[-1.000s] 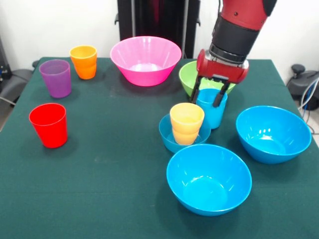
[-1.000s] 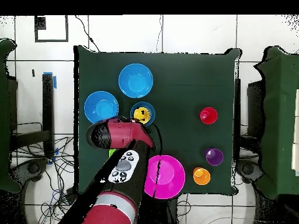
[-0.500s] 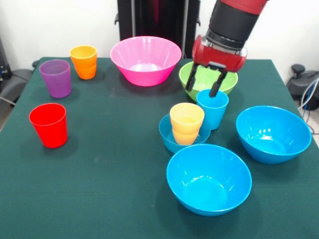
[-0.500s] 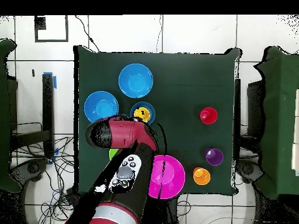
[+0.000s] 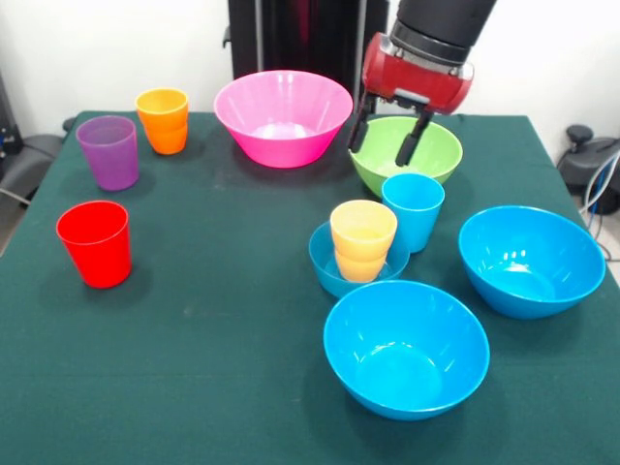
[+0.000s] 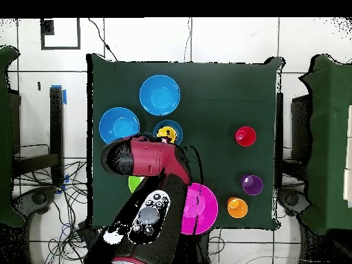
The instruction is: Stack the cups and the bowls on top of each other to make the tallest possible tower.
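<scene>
My gripper (image 5: 380, 153) hangs open and empty in front of the green bowl (image 5: 431, 160), high above the light blue cup (image 5: 414, 209). That cup stands upright on the table, beside the small blue bowl (image 5: 327, 268). A yellow-orange cup (image 5: 362, 239) sits inside the small bowl. Two large blue bowls (image 5: 405, 347) (image 5: 531, 260) lie nearer the front. The pink bowl (image 5: 283, 116) is at the back. On the left stand the orange cup (image 5: 163, 120), purple cup (image 5: 108, 151) and red cup (image 5: 94, 242). In the overhead view the arm (image 6: 148, 165) hides the gripper and the light blue cup.
The table (image 5: 213, 329) is covered in dark green cloth. From above, the blue bowls (image 6: 159, 94) (image 6: 118, 126), the yellow-orange cup (image 6: 166, 133), red cup (image 6: 245, 136), purple cup (image 6: 251, 184), orange cup (image 6: 237, 207) and pink bowl (image 6: 204, 210) show.
The gripper has risen from around the light blue cup, empty. The cup stays where it was on the table.
</scene>
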You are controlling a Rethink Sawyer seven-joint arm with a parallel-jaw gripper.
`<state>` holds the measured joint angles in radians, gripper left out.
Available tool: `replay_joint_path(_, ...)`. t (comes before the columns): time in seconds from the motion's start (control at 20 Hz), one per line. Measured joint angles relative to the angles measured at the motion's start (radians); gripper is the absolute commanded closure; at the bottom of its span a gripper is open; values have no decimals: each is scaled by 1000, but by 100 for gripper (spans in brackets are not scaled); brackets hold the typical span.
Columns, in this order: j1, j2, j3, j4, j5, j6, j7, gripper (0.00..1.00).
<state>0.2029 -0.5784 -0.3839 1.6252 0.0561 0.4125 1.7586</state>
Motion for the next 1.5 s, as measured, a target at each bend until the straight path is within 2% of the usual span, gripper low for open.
replay_joint_path(0.5,1,-2,-28,5,0,0,0,0)
replay_joint_path(1.2,7,-2,-106,12,0,0,0,0)
replay_joint_path(1.5,13,11,-144,18,0,-42,0,0)
